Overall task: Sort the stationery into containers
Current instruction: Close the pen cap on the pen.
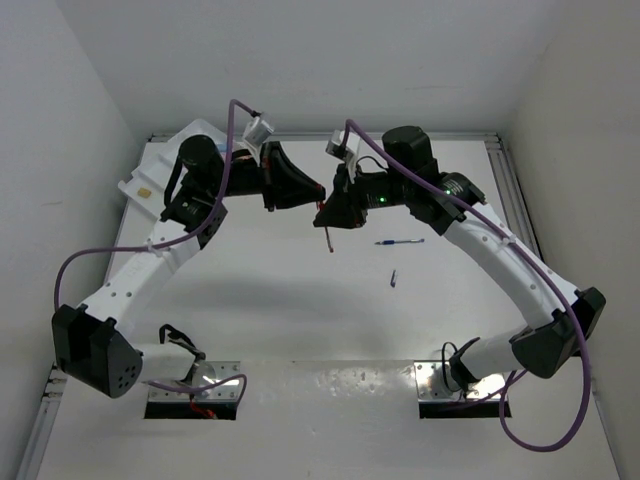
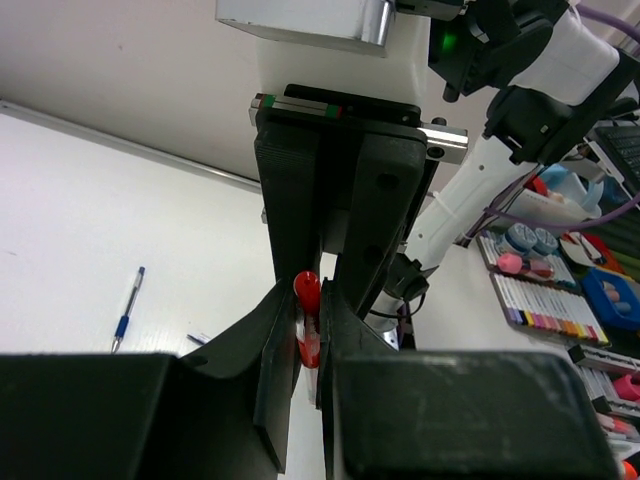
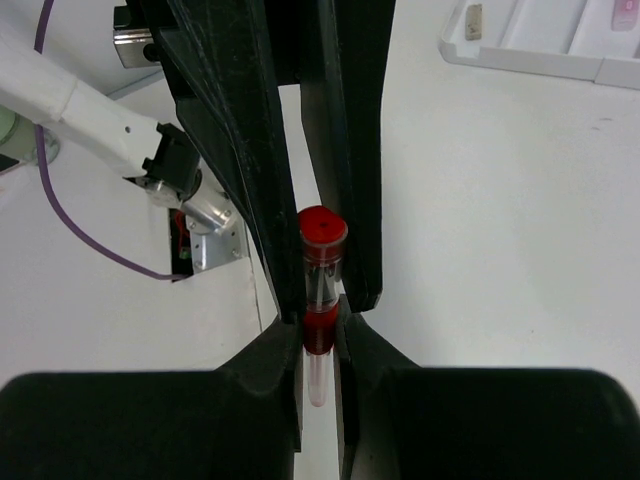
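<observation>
Both grippers meet over the middle of the table, each shut on the same thin red pen, which hangs point down. In the left wrist view my left gripper pinches the red pen, with the right gripper's fingers facing it. In the right wrist view my right gripper clamps the red pen on its red grip section. A blue pen and a tiny purple piece lie on the table to the right. The white tray sits far left, mostly hidden by the left arm; a beige eraser lies in it.
The blue pen lies right of the left gripper's fingers. Beyond the table's near edge stand boxes of coloured markers. A metal rail lines the table's right edge. The arm bases are bolted at the near edge.
</observation>
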`<state>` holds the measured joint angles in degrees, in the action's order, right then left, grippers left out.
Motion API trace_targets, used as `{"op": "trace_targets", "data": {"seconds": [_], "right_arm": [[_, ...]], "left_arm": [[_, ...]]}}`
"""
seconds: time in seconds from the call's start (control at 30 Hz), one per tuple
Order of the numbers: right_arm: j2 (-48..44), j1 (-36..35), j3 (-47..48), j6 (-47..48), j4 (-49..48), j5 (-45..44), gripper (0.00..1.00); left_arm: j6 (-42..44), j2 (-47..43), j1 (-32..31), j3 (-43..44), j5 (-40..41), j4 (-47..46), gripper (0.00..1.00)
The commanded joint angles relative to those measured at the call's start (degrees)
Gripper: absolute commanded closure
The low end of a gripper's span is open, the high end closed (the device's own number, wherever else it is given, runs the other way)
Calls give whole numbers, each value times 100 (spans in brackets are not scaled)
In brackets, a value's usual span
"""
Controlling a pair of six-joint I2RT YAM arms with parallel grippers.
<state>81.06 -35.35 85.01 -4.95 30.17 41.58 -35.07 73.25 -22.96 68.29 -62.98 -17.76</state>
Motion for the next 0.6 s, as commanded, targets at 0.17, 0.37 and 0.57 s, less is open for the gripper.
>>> {"op": "trace_targets", "data": {"seconds": [0.17, 0.37, 0.57], "right_arm": [[-46, 143, 402, -260, -661, 78, 100], [-81, 231, 420, -454, -899, 96, 100], [-108, 231, 402, -419, -864, 104, 100]], "left_arm": [[-369, -443, -86, -887, 128, -457, 87], [-264, -505, 37, -836, 268, -413, 52], [-70, -435, 300, -186, 339, -228, 44]]}}
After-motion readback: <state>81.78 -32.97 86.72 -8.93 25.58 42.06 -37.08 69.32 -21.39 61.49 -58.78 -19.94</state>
